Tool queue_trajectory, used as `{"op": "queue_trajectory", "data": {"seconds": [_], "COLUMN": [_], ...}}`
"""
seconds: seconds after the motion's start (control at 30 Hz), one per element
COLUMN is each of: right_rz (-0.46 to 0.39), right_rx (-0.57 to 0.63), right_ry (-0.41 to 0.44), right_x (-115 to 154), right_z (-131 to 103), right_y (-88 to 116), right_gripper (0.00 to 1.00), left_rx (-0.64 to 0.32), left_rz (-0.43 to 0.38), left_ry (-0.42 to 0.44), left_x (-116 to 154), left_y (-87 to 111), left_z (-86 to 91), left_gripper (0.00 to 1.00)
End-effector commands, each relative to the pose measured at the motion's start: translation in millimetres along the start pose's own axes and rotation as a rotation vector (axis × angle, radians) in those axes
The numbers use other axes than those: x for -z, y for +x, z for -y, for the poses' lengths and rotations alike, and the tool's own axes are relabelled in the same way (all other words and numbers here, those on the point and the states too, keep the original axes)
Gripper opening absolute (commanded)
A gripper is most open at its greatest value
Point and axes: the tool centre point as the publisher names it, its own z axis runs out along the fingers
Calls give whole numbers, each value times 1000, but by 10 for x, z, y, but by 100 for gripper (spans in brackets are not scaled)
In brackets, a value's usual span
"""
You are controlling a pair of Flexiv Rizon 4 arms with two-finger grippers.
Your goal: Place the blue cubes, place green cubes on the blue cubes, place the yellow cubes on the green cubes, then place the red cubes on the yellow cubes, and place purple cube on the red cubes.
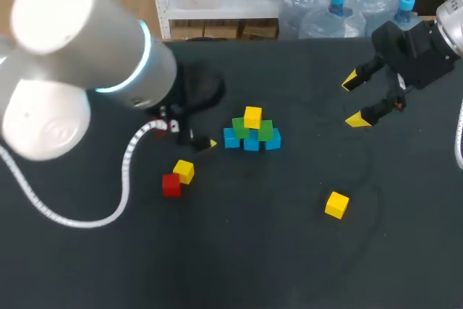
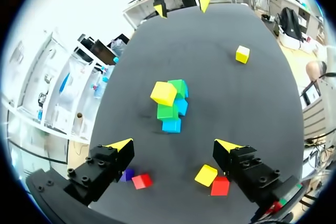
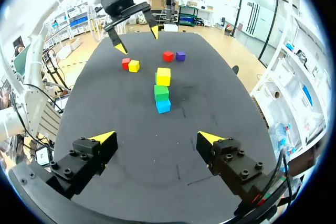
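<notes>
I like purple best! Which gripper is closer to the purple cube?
Left. The purple cube sits right beside one finger of the left gripper. The right gripper is far across the table, past the stack of cubes.

The surface (image 1: 275, 251) is dark and matt, cloth-like, faintly scuffed. The loose yellow cube (image 1: 336, 205) is smooth and evenly coloured, like plastic with a soft sheen. The left arm (image 1: 79, 34) has a smooth satin shell; the right gripper (image 1: 354, 100) is matt black.
</notes>
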Motion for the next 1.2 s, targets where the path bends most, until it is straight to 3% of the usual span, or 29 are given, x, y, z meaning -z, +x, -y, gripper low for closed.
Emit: {"op": "queue_trajectory", "data": {"seconds": [0.03, 0.13, 0.3, 0.5, 0.73, 0.97, 1.07, 1.2], "right_rz": [2, 2, 2, 2, 2, 2, -51, -194], "right_rx": [1, 1, 1, 1, 1, 1, 4, -2], "right_ry": [0, 0, 0, 0, 0, 0, 57, 143], "right_x": [-4, -4, -4, -4, -4, -4, 155, 419], "right_z": [0, 0, 0, 0, 0, 0, -86, -320], "right_y": [3, 3, 3, 3, 3, 3, 35, 35], "right_gripper": [100, 100, 100, 100, 100, 100, 100, 100], "left_rx": [7, 8, -40, -98, -86, -96, -96, -96], "left_rz": [127, 104, 49, -15, -56, -28, -28, -28], "left_ry": [-11, 42, 179, 283, 300, 297, 297, 297], "left_x": [74, 103, 110, 248, 207, 170, 170, 170], "left_y": [120, 154, 182, 186, 157, 114, 114, 114], "left_z": [32, 62, 245, 439, 512, 504, 504, 504], "left_gripper": [100, 100, 100, 100, 100, 100, 100, 100]}}
